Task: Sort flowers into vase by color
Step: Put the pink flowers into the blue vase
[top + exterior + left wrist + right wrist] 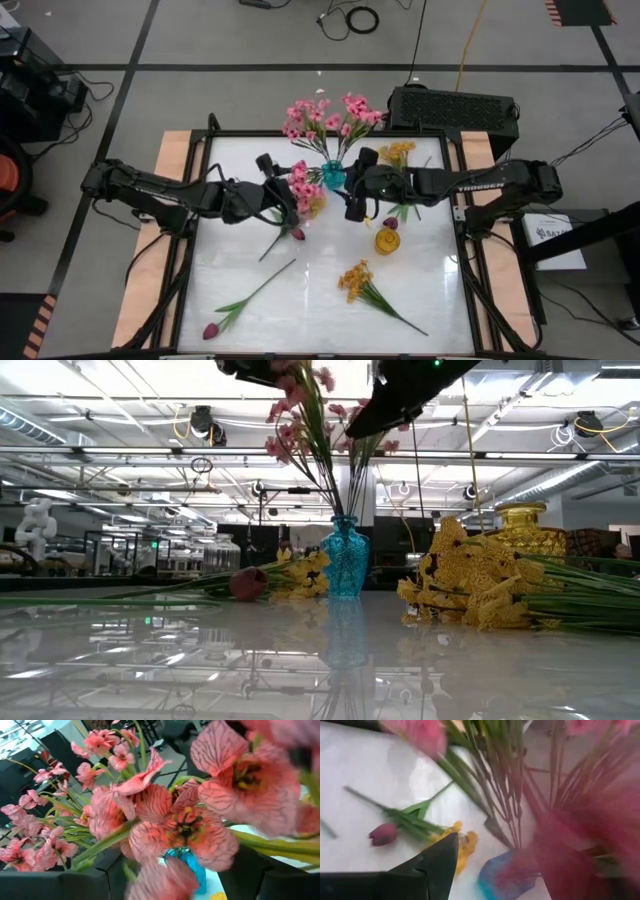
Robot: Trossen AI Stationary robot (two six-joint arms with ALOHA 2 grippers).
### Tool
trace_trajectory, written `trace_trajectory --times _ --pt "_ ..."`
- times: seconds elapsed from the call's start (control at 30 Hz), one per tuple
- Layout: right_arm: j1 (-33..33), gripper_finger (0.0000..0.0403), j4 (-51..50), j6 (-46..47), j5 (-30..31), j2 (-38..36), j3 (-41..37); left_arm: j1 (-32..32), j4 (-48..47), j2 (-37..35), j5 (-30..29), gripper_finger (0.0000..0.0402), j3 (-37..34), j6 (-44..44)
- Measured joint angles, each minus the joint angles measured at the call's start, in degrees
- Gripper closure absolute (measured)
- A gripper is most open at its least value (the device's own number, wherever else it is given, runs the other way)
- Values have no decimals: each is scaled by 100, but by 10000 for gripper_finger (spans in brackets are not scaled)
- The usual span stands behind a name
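A blue glass vase (333,177) stands at the table's far middle with several pink sprays (320,120) in it. My left gripper (285,192) hovers just left of the vase, part open by another pink spray (300,180). My right gripper (352,208) hangs open just right of the vase, above the table. Only one of its fingers (437,862) shows in the right wrist view, beside the vase (502,877) and the stems. A yellow vase (387,240) stands near it. Yellow sprays (355,280) and magenta tulips (210,330) lie flat on the table. My left gripper holds nothing; the pink spray's blossoms (165,875) are in front of it. The spray's stem (325,470) slants down toward the mouth of the blue vase (345,555).
A tulip (297,233) and a yellow spray (312,203) lie under my left gripper. Another tulip (390,222) and a yellow spray (398,152) lie on the right. A black box (455,108) sits beyond the far edge. One more tulip and yellow spray lie along the near side.
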Motion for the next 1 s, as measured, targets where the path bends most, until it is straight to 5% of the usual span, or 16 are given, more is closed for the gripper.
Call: trace_trajectory --times 0.13,0.73,0.87,1.0 --pt "280 154 -4 -280 872 -26 0 71 0 0 172 160 0 -16" --pt "85 158 1496 -380 608 702 0 99 0 0 178 160 0 -55" --pt "13 199 1546 -348 603 699 0 99 -5 0 178 160 0 -55" --pt "11 285 1601 -379 599 699 0 99 -2 0 176 160 0 -55"
